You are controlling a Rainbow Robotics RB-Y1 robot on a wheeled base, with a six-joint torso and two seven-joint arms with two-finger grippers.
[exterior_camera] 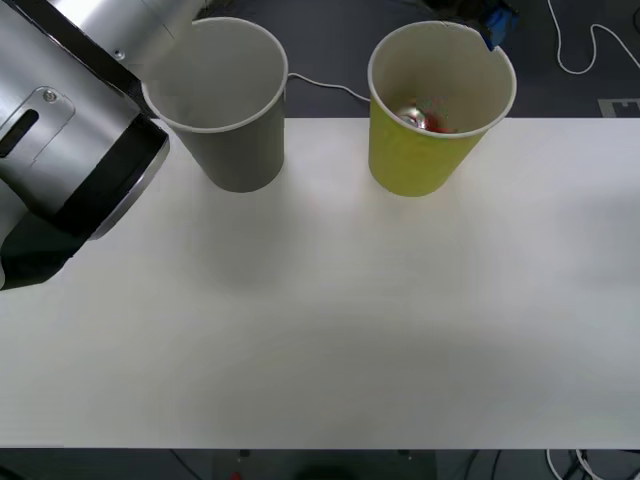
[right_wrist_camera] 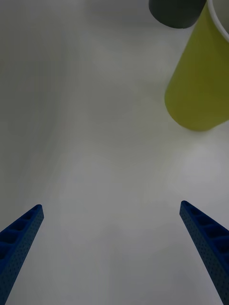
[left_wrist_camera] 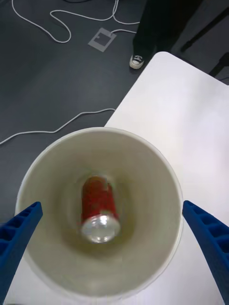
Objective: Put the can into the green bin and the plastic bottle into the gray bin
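Observation:
The can [exterior_camera: 424, 119], red with a silver top, is still dropping inside the green bin [exterior_camera: 412, 160], which stands at the table's back edge. From straight above, the can [left_wrist_camera: 98, 209] is in that bin's pale inside [left_wrist_camera: 57, 248]. My left gripper [left_wrist_camera: 110, 205] hangs open over the bin's mouth, a finger to each side of the rim, holding nothing. The gray bin [exterior_camera: 240, 150] stands upright to the left. My right gripper [right_wrist_camera: 110, 206] is open well above bare table, with the green bin [right_wrist_camera: 198, 90] ahead. The plastic bottle is out of view.
My left arm's silver and black body [exterior_camera: 70, 150] rises across the front view's left side, past the gray bin's rim. Both bins stand at the white table's [exterior_camera: 330, 330] back edge. Cables [left_wrist_camera: 43, 128] and a person's shoe [left_wrist_camera: 137, 61] are on the dark floor beyond.

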